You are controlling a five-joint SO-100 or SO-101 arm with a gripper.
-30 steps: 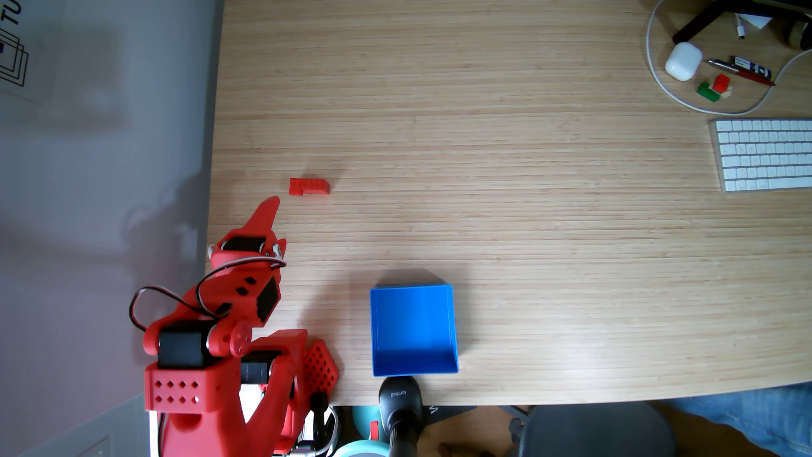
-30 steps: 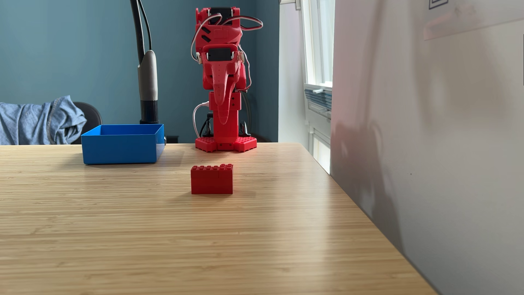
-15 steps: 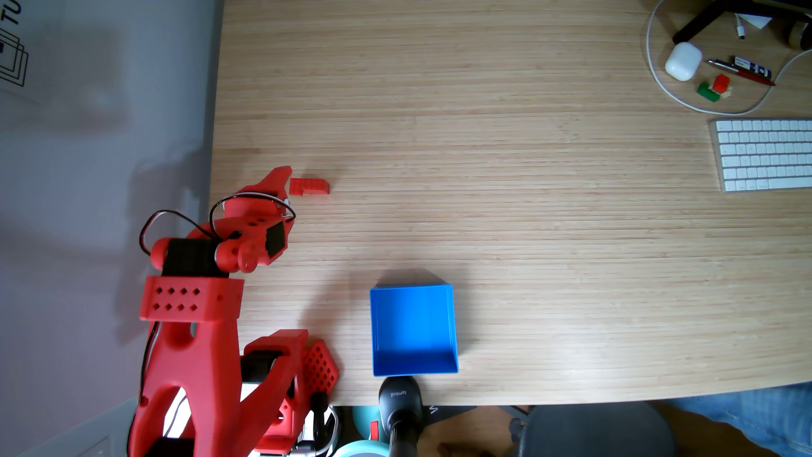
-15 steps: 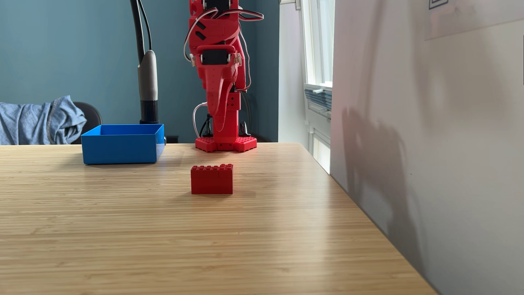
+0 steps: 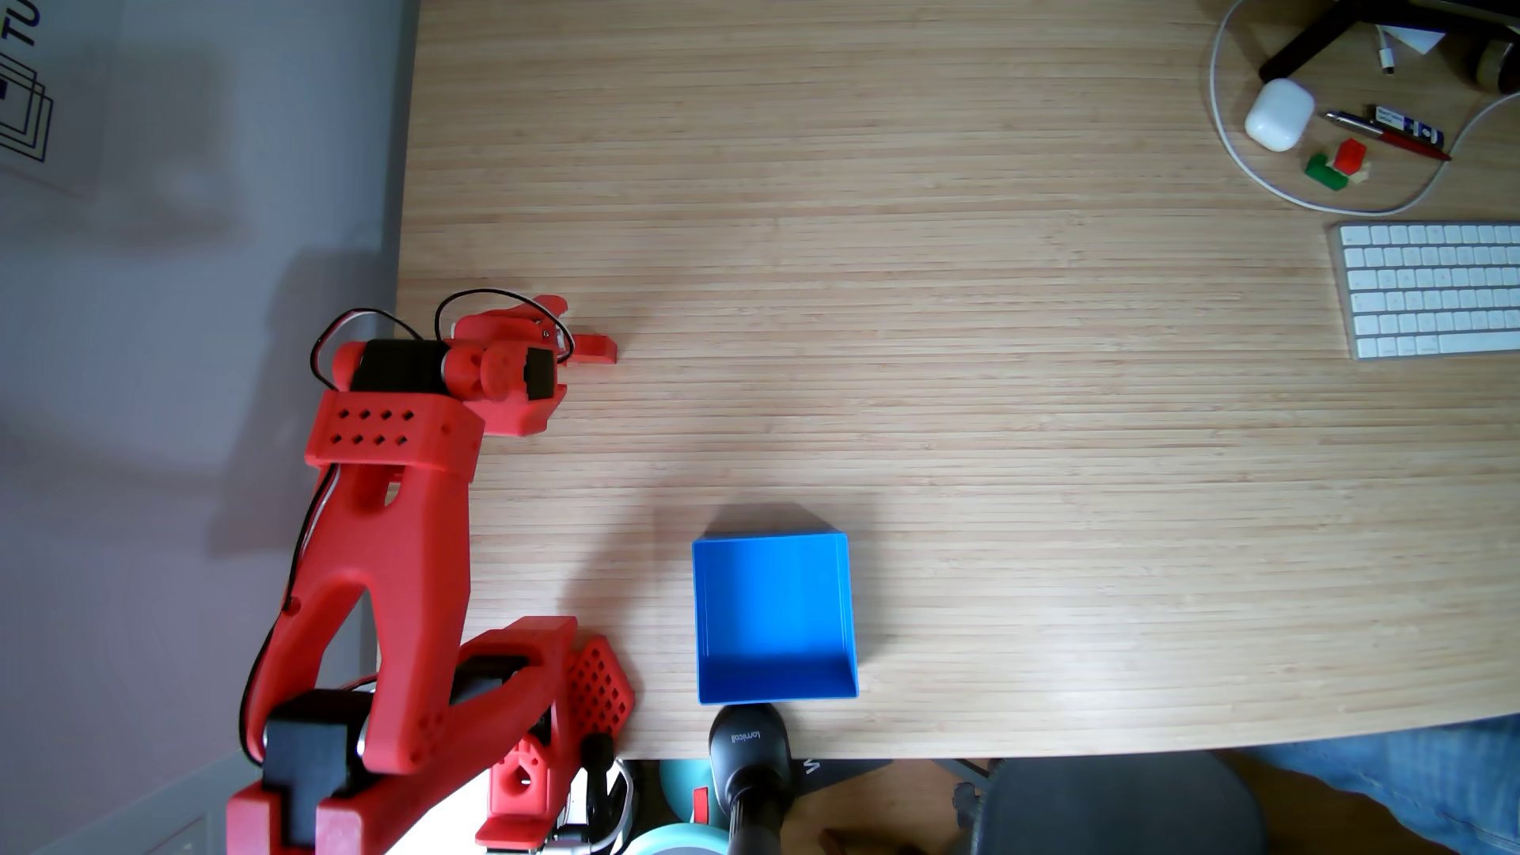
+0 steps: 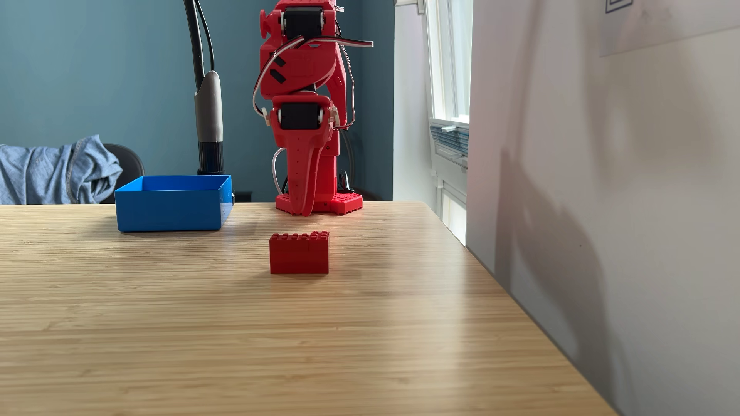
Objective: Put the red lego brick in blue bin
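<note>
Approaching the red lego brick (image 6: pixel 299 253): gripper (image 6: pixel 301 210) hangs above it, jaws half open. Next: keep jaws open, descend, straddle it.

white keyboard (image 5: pixel 1431 289), earbud case (image 5: pixel 1279 114), pens (image 5: pixel 1386 131), small red-green block (image 5: pixel 1336 164) on counter (image 5: pixel 946 329), all well apart from end effector (image 5: pixel 567 316); denim cloth (image 6: pixel 56 172) on chair.

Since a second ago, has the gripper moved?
Yes. The gripper has come down toward the table and nearer the red lego brick, which stays put.

Matt grained wood table (image 6: pixel 360 340) — smooth.
</note>
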